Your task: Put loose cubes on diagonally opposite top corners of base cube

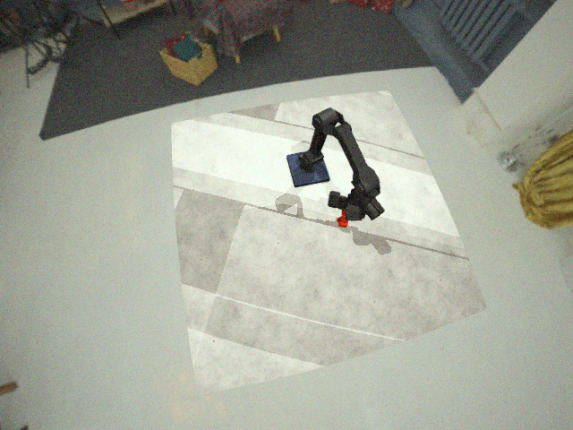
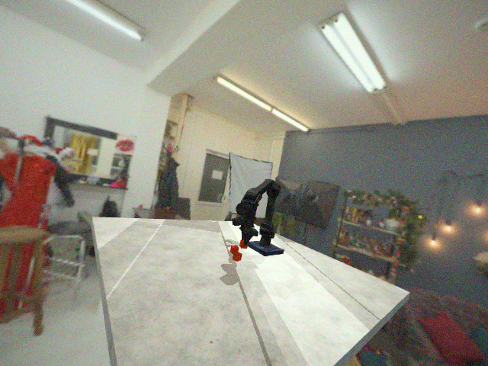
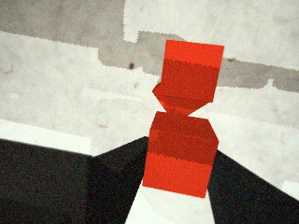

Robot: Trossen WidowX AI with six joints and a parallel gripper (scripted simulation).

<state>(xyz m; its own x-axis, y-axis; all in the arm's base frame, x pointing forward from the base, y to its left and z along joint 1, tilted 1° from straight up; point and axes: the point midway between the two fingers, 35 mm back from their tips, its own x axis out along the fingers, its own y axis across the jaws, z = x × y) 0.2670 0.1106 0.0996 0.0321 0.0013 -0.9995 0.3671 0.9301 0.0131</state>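
Our dark fingers stand partly closed, clamping a small red cube (image 3: 179,154); beyond their tips sits a stack of two red cubes (image 3: 189,79).

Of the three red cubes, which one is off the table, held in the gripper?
The cube clamped between the black fingers, nearest in the wrist view. The other two form a stack beyond it.

Three red cubes (image 2: 236,256) show, and one claw (image 3: 174,205) grips one.
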